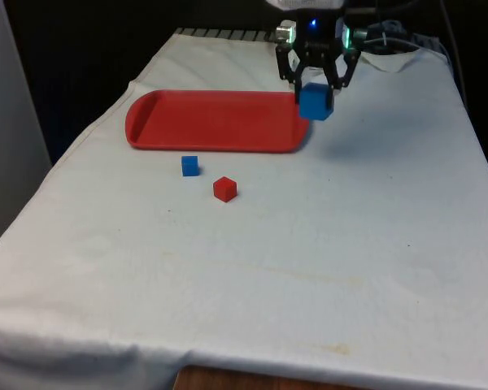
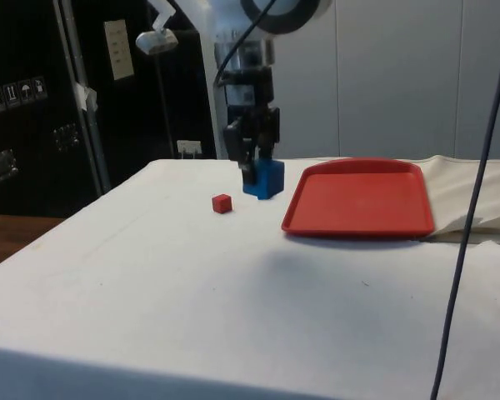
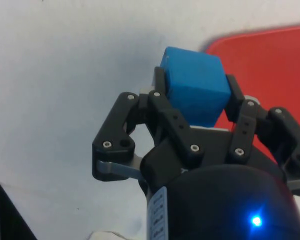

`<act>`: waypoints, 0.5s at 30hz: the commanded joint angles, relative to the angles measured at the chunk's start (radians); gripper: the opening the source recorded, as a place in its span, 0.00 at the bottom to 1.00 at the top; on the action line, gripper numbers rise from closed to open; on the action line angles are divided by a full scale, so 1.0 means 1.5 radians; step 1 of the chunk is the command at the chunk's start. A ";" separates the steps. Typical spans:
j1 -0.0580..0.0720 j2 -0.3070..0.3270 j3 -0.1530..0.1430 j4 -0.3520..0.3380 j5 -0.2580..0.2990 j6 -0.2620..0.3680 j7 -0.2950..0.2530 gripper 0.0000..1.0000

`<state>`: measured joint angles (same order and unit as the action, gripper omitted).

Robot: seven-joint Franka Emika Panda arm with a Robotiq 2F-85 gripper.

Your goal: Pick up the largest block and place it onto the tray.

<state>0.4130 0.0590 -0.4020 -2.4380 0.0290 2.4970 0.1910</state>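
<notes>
White cloth covers the worktop (image 1: 325,268); black curtains behind it in the front view, dark cabinets in the side view.

Hand (image 1: 316,91) is closed on the large blue block (image 1: 315,102), one finger on each of two opposite faces. Wrist view confirms it: block (image 3: 196,85) sits clamped between the fingertips (image 3: 161,82), its lower end sticking out past them. Fingers are only as far apart as the block is wide.

Block is off the cloth. In the side view it (image 2: 265,177) hangs under the hand (image 2: 258,167) with a clear gap above the worktop.

Red tray (image 1: 215,120) lies flat on the cloth, just beside the hand towards the front view's left. In the front view the block overlaps the tray's far-right corner; in the wrist view the tray corner (image 3: 270,60) sits right next to the block, but the block is mostly over white cloth. Cannot tell whether any of it is above the rim.

Small blue block (image 1: 190,166) and small red block (image 1: 224,188) rest on the cloth, well below and apart from the hand, close to each other, on the camera side of the tray in the front view. Side view shows the red one (image 2: 222,202) near the hand, on the side away from the tray (image 2: 360,200).
</notes>
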 commanded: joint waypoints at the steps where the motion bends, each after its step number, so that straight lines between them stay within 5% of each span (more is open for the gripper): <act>1: -0.001 -0.012 -0.006 -0.005 -0.018 -0.004 0.005 0.06; 15: -0.011 -0.091 -0.043 -0.047 -0.068 0.000 -0.022 0.06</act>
<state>0.4030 -0.0700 -0.4660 -2.5020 -0.0580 2.4870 0.1540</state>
